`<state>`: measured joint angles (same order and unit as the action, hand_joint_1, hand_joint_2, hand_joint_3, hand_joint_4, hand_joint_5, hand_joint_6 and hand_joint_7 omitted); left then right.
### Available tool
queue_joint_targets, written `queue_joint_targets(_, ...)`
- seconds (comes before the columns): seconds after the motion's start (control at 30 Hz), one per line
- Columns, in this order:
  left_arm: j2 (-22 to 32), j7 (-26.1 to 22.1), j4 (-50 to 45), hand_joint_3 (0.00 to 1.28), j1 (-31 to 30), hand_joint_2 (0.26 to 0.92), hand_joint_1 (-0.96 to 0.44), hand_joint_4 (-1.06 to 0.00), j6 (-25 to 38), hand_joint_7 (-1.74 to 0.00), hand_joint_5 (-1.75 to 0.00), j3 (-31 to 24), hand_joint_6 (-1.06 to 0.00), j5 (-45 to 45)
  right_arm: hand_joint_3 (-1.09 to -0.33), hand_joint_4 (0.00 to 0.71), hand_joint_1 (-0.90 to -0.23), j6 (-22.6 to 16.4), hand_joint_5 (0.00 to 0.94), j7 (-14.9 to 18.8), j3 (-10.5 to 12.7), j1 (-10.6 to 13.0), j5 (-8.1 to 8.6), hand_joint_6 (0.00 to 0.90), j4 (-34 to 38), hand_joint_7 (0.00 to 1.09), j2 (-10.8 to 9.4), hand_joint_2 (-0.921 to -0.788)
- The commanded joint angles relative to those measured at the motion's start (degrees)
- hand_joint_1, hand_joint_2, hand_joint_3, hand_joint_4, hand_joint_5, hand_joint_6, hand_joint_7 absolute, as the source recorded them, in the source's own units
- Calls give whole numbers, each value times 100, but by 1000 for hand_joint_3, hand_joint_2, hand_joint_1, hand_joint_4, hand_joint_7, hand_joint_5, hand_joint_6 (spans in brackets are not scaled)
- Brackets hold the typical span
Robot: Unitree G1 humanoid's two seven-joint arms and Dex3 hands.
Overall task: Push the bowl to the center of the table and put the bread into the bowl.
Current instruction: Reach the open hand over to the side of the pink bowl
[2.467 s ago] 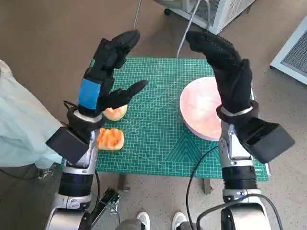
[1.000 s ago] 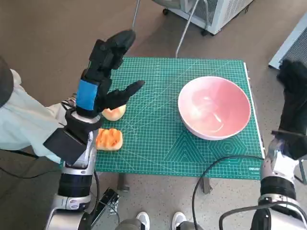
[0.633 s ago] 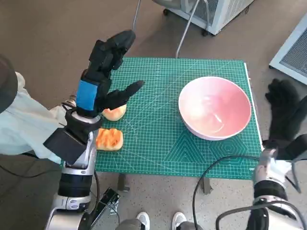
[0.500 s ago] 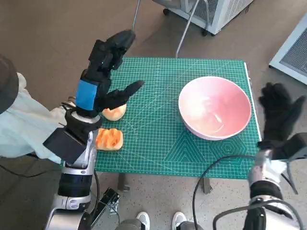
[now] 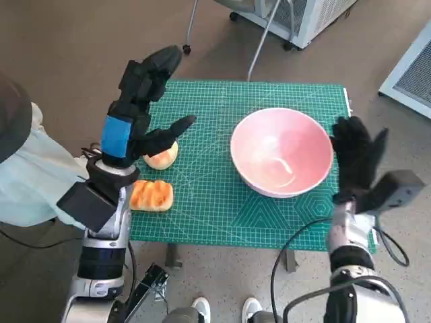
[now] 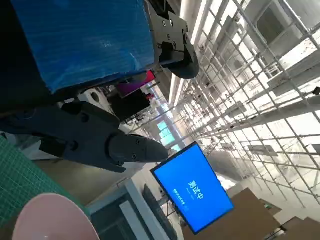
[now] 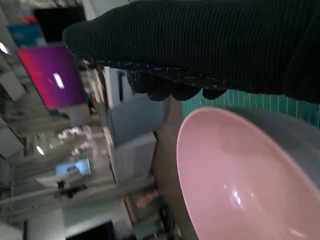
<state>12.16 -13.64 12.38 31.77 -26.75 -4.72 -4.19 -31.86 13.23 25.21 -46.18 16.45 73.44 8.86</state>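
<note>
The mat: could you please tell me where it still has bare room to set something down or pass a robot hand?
The mat is bare in the middle strip between the bread and the bowl, along the far edge, and along the near edge below the bowl. It is crowded at the left edge, where two bread pieces lie under the left robot hand, and at the right, between bowl and right robot hand.

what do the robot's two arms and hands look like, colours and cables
Left hand: black, blue tape across its back, on a pale silver forearm with a black box. Right hand: black knitted glove, pale forearm, grey box beside the wrist, black cable looping below.
</note>
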Motion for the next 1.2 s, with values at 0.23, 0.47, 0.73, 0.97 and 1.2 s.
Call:
queue_joint_targets(0.23, 127, -2, -297, 200, -232, 921, -361, -345, 160, -535, -15, -46, -174, -38, -945, 165, -535, 565, 21, -43, 492, -426, 497, 63, 168, 550, -460, -921)
queue_joint_targets(0.47, 151, 2, -426, 201, -322, 921, -362, -346, 248, -521, -13, -57, -182, -44, -907, 213, -565, 731, 37, -106, 711, -709, 686, 94, 193, 564, -701, -921)
queue_joint_targets(0.73, 160, 4, -543, 199, -433, 921, -367, -354, 275, -478, -11, -78, -203, -52, -898, 244, -562, 879, 44, -236, 814, -943, 716, 126, 206, 581, -877, -921)
queue_joint_targets(0.97, 169, -23, -630, 195, -540, 921, -362, -363, 313, -452, -12, -118, -219, -122, -905, 247, -541, 934, 38, -324, 727, -1036, 586, 140, 196, 589, -870, -921)
queue_joint_targets(1.2, 292, -102, -632, 188, -681, 921, -361, -366, 259, -354, -4, -242, -272, -193, -911, 250, -507, 672, 33, -535, 328, -1080, 98, 115, 114, 579, -678, -921)
